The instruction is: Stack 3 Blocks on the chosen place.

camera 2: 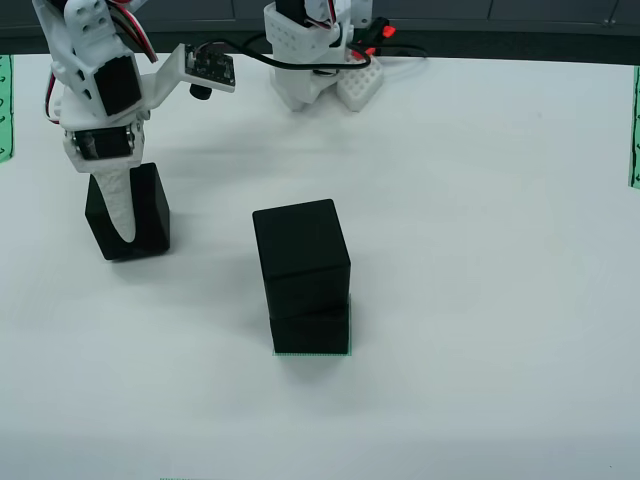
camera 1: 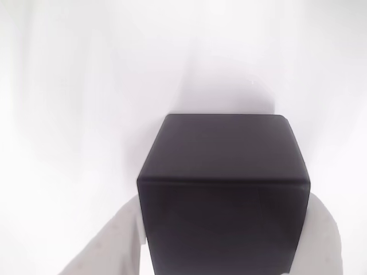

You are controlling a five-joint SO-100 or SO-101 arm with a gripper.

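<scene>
Closest to the wrist camera, the third block (camera 1: 223, 195) sits between the white fingers (camera 1: 106, 246) of the claw (camera 2: 122, 215), apparently gripped, on the worktop (camera 2: 480, 250) left of the two-block stack (camera 2: 302, 275) covering the green patch (camera 2: 312, 353); it remains to be stacked.

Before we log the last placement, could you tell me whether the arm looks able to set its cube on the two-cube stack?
Probably yes: the pincer grips the third cube, and the stack's top is bare, with open table between.

White counter (camera 2: 480, 300) spans overhead view. Green striped strips at 9 o'clock edge (camera 2: 5, 105) and 3 o'clock edge (camera 2: 635, 125). Dark band (camera 2: 500, 35) along 12 o'clock.
</scene>
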